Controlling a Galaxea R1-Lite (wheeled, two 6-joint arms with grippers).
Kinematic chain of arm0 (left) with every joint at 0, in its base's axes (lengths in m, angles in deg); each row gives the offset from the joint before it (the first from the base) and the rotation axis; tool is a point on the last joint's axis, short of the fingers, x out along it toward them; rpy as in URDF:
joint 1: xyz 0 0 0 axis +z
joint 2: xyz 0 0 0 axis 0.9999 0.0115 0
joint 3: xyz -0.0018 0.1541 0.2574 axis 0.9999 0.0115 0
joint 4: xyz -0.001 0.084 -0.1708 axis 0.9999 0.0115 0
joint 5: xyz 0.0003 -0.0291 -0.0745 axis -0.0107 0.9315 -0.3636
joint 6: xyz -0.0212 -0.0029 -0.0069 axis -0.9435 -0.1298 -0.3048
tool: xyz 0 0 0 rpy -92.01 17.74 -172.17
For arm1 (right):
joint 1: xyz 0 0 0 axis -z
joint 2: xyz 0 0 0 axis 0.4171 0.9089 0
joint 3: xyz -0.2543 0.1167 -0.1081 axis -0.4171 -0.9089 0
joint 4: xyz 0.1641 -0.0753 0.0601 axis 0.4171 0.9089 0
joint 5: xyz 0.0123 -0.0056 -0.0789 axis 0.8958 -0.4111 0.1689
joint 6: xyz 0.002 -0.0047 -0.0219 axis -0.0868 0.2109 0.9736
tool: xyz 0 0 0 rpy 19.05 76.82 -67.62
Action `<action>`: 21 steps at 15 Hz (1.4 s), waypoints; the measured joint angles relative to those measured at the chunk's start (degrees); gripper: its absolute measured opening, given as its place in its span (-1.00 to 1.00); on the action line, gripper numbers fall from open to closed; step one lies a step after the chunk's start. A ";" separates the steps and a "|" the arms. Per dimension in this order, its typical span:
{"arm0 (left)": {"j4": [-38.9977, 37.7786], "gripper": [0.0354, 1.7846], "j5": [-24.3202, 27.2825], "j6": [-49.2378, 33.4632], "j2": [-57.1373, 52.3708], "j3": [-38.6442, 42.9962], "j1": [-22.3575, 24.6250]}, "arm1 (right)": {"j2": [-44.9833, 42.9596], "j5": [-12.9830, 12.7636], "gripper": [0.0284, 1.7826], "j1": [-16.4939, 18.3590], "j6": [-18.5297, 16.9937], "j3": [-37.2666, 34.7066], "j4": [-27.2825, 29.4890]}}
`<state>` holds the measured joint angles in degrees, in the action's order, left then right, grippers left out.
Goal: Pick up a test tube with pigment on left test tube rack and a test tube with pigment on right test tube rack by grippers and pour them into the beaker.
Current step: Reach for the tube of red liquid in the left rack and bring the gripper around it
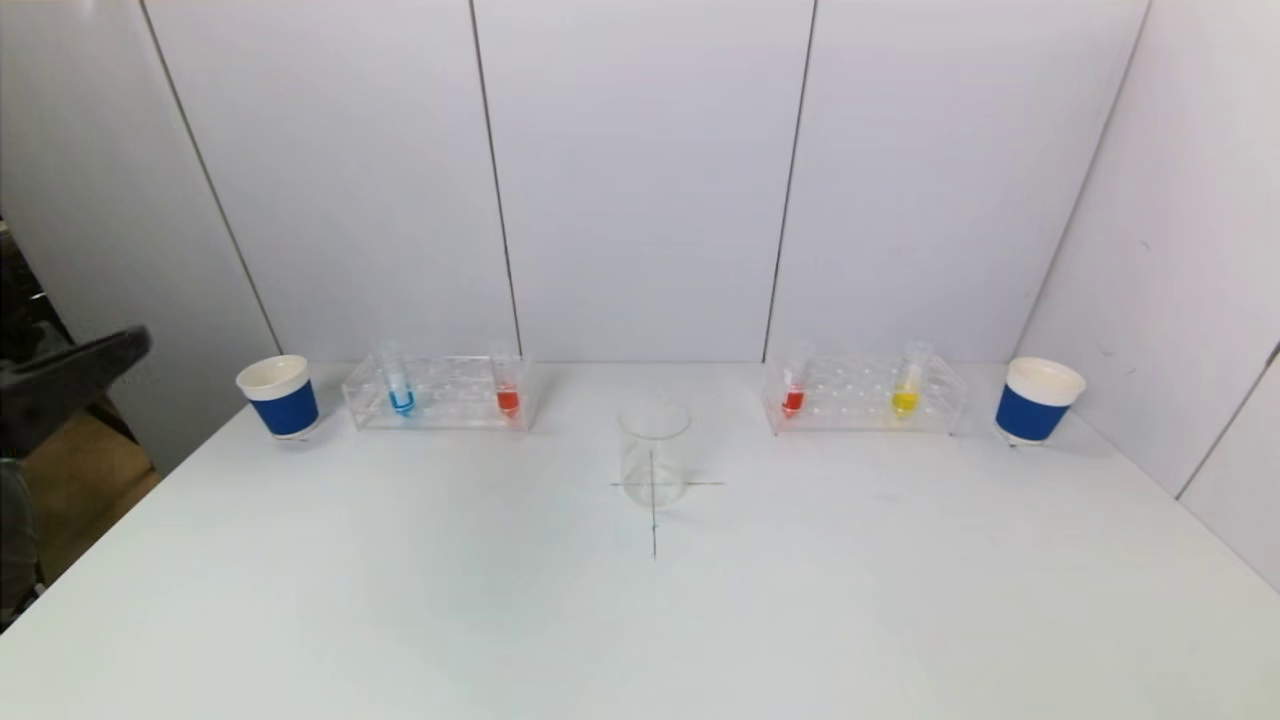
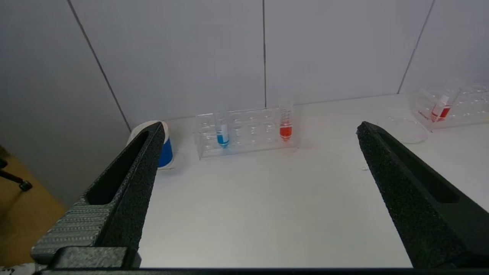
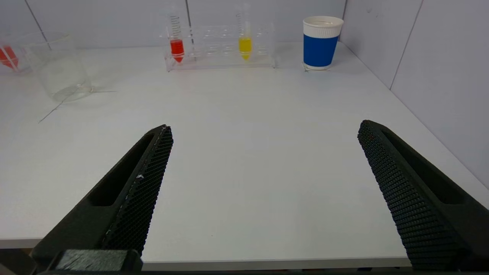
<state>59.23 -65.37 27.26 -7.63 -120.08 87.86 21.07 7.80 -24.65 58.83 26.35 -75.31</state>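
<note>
White tabletop [image 1: 400,620]: left gripper [image 2: 259,137] and right gripper [image 3: 263,130] gape wide, empty, each facing its rack ahead, beaker [image 1: 654,452] centred between for pouring.

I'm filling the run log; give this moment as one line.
stage: pre-grasp | left tool: open, empty | right tool: open, empty | tubes: all racked | beaker: empty, centre

White table [image 1: 400,620] w/ grey panel walls [image 1: 640,180] behind & right, brown floor [image 1: 90,480] left

Pigment tubes [image 1: 507,383] upright in racks [image 1: 438,393], beaker [image 1: 654,453] btwn.
</note>
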 joint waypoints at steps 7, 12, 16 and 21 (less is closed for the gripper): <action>-31.23 0.97 0.09 0.09 24.20 10.36 -2.58 | 0.00 0.02 0.98 0.00 0.01 0.00 0.00; -52.07 0.97 -4.46 0.13 41.40 13.01 -7.38 | 0.00 0.00 0.98 0.00 0.00 0.00 0.00; -69.00 0.97 -9.80 0.24 56.67 12.39 -10.75 | 0.00 0.00 0.98 0.00 0.00 0.00 0.00; -75.41 0.97 -14.81 0.11 70.64 5.41 -13.91 | 0.00 0.00 0.98 0.00 0.00 0.00 0.00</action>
<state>-16.18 -80.18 27.37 63.02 -114.67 73.95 21.07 7.80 -24.65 58.83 26.35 -75.31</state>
